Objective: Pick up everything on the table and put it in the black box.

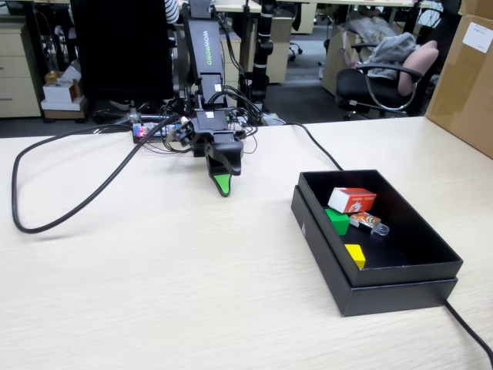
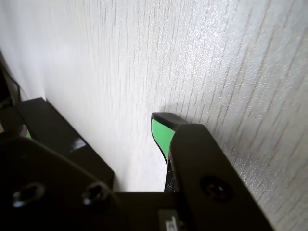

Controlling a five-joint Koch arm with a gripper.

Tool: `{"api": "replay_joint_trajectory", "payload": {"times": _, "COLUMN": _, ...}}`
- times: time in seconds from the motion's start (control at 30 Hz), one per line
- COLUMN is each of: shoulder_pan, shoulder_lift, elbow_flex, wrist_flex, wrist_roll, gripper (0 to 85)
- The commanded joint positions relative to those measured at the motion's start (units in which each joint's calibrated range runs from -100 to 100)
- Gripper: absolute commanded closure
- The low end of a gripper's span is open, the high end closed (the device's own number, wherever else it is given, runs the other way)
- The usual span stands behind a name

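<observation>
The black box [image 1: 400, 287] sits on the table [image 1: 154, 293] at the right of the fixed view. Inside it lie the red carton [image 1: 352, 200], the green cube [image 1: 337, 220] and the yellow cube [image 1: 355, 255], along with a small orange-patterned stick [image 1: 368, 223]. My gripper [image 1: 223, 183] hangs tip-down over bare table, well left of the box and touching none of these things. In the wrist view only one green-padded fingertip [image 2: 161, 134] shows above the wood grain, with the box wall [image 2: 57, 130] off to the left. Nothing is seen between the jaws, which stand apart.
A thick black cable [image 1: 46, 223] loops across the table's left side. A thinner cable [image 1: 320, 150] runs behind the box and reappears at the front right [image 1: 470, 331]. A brown cardboard carton [image 1: 466, 69] stands at the far right edge.
</observation>
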Motion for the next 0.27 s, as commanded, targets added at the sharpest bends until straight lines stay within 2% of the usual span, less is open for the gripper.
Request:
{"api": "replay_joint_trajectory", "payload": {"times": 0.0, "shoulder_pan": 0.0, "shoulder_lift": -2.14, "elbow_flex": -2.07, "wrist_flex": -0.56, "wrist_roll": 0.1, "gripper": 36.8}}
{"api": "replay_joint_trajectory", "payload": {"times": 0.23, "shoulder_pan": 0.0, "shoulder_lift": -9.14, "elbow_flex": -5.79, "wrist_flex": -0.65, "wrist_roll": 0.1, "gripper": 36.8}}
